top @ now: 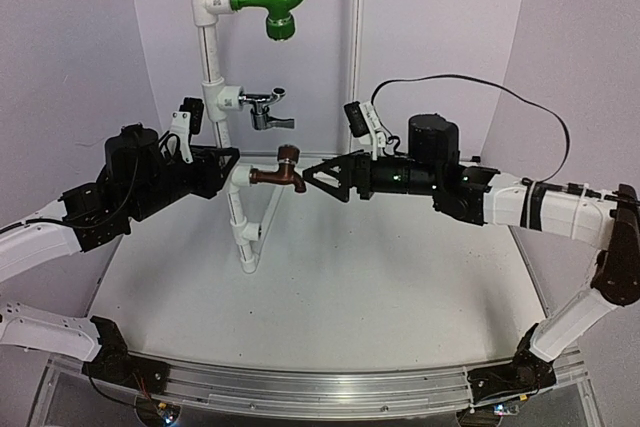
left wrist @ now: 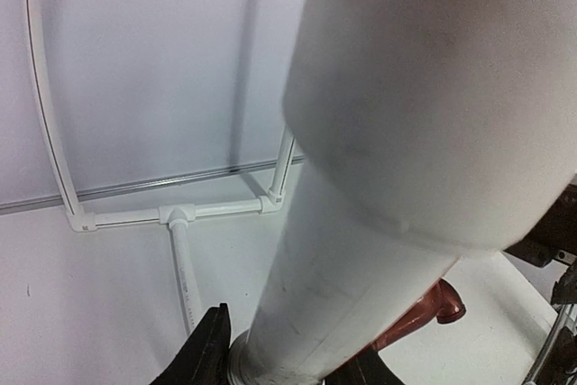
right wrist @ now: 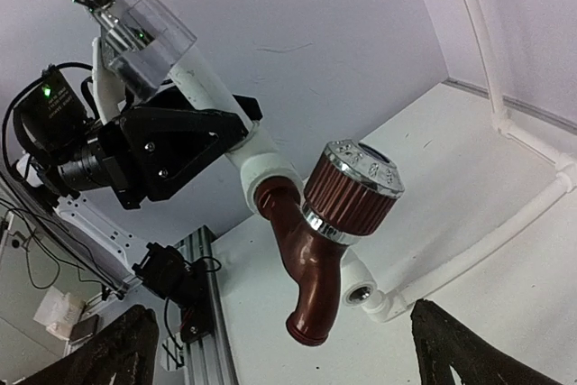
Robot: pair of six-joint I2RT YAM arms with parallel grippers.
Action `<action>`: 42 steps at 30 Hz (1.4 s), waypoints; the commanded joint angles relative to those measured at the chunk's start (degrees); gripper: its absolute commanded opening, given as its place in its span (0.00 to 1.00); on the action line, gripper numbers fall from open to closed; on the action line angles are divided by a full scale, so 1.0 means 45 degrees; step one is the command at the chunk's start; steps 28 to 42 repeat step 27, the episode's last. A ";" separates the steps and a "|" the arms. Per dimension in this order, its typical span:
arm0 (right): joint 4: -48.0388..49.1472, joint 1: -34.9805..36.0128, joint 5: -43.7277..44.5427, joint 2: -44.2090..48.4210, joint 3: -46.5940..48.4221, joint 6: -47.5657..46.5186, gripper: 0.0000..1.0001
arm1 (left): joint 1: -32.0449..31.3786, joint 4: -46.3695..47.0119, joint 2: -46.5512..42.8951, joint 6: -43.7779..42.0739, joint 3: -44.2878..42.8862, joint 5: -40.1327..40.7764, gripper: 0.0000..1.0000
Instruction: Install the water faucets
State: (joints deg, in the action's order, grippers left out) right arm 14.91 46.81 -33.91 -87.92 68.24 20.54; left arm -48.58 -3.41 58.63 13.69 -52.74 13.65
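Note:
The dark reddish-brown faucet with its round ribbed knob sticks out of a white tee fitting on the upright pipe stand. My left gripper is shut on the upright pipe just above that white fitting, its dark fingers on either side. My right gripper stands wide open just right of the brown faucet, apart from it, with nothing between its fingers. The shiny chrome faucet sits in a higher tee of the same pipe.
A green faucet hangs at the top of the white pipe stand. The stand's sloping legs rest on the white table. An aluminium rail runs along the near edge.

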 commanded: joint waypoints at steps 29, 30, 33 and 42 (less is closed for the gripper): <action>-0.6635 0.0025 1.0707 0.8170 0.0518 -0.4276 0.98 | -0.0240 -0.4733 -0.5719 0.1876 -0.1830 0.0542 1.00; -0.6635 0.0025 1.0707 0.8170 0.0518 -0.4276 0.98 | -0.0240 -0.4733 -0.5719 0.1876 -0.1830 0.0542 1.00; -0.6635 0.0025 1.0707 0.8170 0.0518 -0.4276 0.98 | -0.0240 -0.4733 -0.5719 0.1876 -0.1830 0.0542 1.00; -0.6635 0.0025 1.0707 0.8170 0.0518 -0.4276 0.98 | -0.0240 -0.4733 -0.5719 0.1876 -0.1830 0.0542 1.00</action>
